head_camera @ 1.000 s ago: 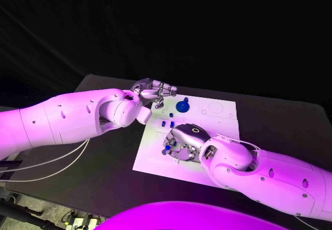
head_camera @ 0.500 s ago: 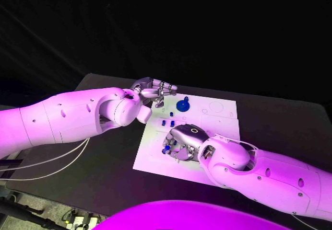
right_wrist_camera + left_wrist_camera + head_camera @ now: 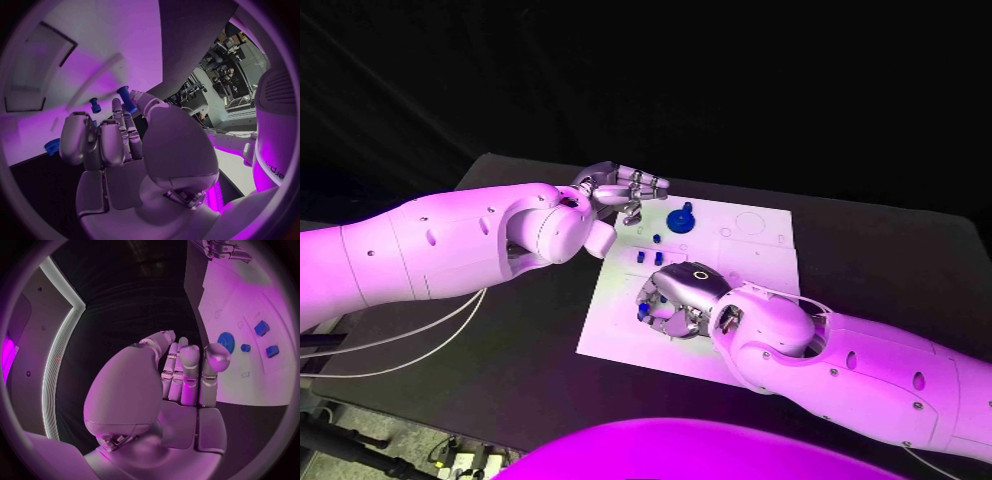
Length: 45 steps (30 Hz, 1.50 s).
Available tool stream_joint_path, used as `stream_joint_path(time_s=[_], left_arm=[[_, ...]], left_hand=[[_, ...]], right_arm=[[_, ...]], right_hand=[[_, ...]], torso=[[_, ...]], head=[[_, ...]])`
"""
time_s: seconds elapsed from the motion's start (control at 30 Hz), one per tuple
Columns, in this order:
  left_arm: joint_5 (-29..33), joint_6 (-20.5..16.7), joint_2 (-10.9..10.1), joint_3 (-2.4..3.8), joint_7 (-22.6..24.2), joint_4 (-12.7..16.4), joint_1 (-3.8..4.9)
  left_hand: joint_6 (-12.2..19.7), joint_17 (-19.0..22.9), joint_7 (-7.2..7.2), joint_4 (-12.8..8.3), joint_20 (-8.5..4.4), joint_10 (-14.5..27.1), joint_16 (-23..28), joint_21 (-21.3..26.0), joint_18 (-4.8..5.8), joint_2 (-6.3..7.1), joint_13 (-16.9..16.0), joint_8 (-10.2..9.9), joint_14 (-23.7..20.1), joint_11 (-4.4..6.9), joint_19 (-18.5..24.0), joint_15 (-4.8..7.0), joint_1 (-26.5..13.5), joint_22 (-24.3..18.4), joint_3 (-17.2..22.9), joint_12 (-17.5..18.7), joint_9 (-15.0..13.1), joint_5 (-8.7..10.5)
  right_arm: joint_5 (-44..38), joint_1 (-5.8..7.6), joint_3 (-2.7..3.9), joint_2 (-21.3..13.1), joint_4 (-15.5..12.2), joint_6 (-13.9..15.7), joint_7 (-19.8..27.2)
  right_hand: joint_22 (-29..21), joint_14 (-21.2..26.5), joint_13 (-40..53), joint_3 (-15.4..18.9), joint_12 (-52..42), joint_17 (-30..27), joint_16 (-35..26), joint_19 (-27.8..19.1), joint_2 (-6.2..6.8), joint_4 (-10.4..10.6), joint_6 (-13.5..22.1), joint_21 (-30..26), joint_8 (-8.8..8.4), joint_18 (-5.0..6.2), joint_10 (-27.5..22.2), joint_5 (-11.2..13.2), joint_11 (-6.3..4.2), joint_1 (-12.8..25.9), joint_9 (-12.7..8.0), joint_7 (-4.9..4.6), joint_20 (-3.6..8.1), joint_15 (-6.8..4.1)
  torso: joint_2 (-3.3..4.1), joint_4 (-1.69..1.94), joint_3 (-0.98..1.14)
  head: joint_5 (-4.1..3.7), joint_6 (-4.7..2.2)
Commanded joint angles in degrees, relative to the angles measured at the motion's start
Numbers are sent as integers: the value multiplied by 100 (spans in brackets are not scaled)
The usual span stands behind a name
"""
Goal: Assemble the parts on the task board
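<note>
My right hand [image 3: 678, 298] pinches a blue peg [image 3: 127, 98] over the board [image 3: 747, 250]; my left hand [image 3: 620, 190], beyond it, is curled, holding nothing.

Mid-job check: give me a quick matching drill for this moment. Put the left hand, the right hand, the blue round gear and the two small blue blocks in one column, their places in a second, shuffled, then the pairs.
Things:
1. left hand
2. right hand
3. blue round gear
4. two small blue blocks

Places:
A. on the task board, between the two hands
B. over the board's near half, a blue part at its fingertips
C. at the board's far left corner
D. on the board's far part, beside the left hand

Pairs: 1-C, 2-B, 3-D, 4-A
</note>
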<state>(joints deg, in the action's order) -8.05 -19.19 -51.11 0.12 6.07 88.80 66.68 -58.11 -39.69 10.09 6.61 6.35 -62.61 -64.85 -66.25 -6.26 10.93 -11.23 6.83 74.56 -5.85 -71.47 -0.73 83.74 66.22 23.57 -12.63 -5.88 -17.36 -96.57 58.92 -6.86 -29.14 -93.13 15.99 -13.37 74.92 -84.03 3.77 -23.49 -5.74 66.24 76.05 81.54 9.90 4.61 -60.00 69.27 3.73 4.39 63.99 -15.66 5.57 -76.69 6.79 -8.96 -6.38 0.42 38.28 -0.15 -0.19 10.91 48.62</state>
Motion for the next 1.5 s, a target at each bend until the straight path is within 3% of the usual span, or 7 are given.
stream_joint_path(time_s=[0.03,0.57,0.77,0.9,1.03,1.1,1.5], left_arm=[[-10,88,10,4,12,9,6],[-24,76,12,3,-25,-17,5],[-53,57,10,1,-31,-26,5],[-63,52,-12,-3,13,-25,5],[-64,-27,-85,-8,38,16,4],[-65,-52,-106,-11,37,22,4],[-64,-28,-149,-37,71,65,3]], left_hand=[[29,-3,-7,-23,2,34,-26,8,-43,-48,-7,-8,-6,-10,-30,-52,-12,-2,4,-14,8,-24],[29,12,-9,-27,4,51,-22,15,-45,-58,-12,-1,-12,-9,-28,-53,-8,-8,3,-31,8,-24],[28,11,-9,-28,4,54,-23,18,-46,-61,-13,1,-12,-10,-27,-53,-7,-10,4,-35,8,-24],[28,16,-9,-28,4,54,-21,17,-45,-62,-14,2,-14,-10,-27,-53,-8,-9,3,-37,7,-24],[15,33,-10,-17,7,49,-17,24,-46,-73,-24,16,-18,-7,-24,-54,-25,-15,-5,-67,4,-23],[11,41,-11,-2,9,51,-16,28,-47,-80,-29,23,-20,-6,-23,-55,-49,-18,-13,-86,3,-25],[9,48,-12,2,10,52,-14,33,-48,-81,-32,27,-21,-5,-21,-55,-56,-22,-17,-96,2,-25]], right_arm=[[-71,-5,-3,-5,-9,22,-95],[403,84,49,-665,-689,881,100],[1728,424,75,-1399,-993,1084,306],[2383,626,79,-2005,-1171,1006,189],[2419,724,67,-2648,-1402,716,-276],[2307,731,51,-2811,-1466,632,-447],[1197,484,-36,-3274,-1778,452,-1479]], right_hand=[[737,-120,-5,74,49,-46,-36,-60,63,-12,86,-96,-18,-5,-131,-29,12,-3,-26,2,-11,37],[462,30,53,798,-251,-739,-522,-304,-1,30,441,-833,1,124,-576,12,21,28,-162,113,-42,46],[439,28,218,899,-780,-843,-599,-303,-120,195,75,-899,154,131,270,-5,-92,184,-99,13,17,-35],[600,-93,591,1113,-1418,-500,-360,-108,-104,333,-289,-475,331,57,1209,83,-344,378,-17,217,158,-230],[1215,-439,5381,1768,-5870,1351,884,501,-160,685,-568,1107,604,-229,1957,-578,-651,682,314,557,535,-413],[1262,-445,6178,1971,-6512,1538,976,529,-200,861,-576,1222,667,-272,1975,-591,-620,844,418,442,419,-463],[1269,-498,7538,2747,-7535,1890,1165,502,-316,1192,-360,1192,914,-258,2084,-781,-576,631,992,480,383,-422]], torso=[[1,-6,1],[-13,-20,2],[-48,-52,-12],[-79,-90,-30],[-89,-151,-31],[-95,-172,-27],[-110,-226,-24]], head=[[2,-5],[-77,-55],[-295,-129],[-495,-162],[-662,-224],[-719,-238],[-900,-202]])
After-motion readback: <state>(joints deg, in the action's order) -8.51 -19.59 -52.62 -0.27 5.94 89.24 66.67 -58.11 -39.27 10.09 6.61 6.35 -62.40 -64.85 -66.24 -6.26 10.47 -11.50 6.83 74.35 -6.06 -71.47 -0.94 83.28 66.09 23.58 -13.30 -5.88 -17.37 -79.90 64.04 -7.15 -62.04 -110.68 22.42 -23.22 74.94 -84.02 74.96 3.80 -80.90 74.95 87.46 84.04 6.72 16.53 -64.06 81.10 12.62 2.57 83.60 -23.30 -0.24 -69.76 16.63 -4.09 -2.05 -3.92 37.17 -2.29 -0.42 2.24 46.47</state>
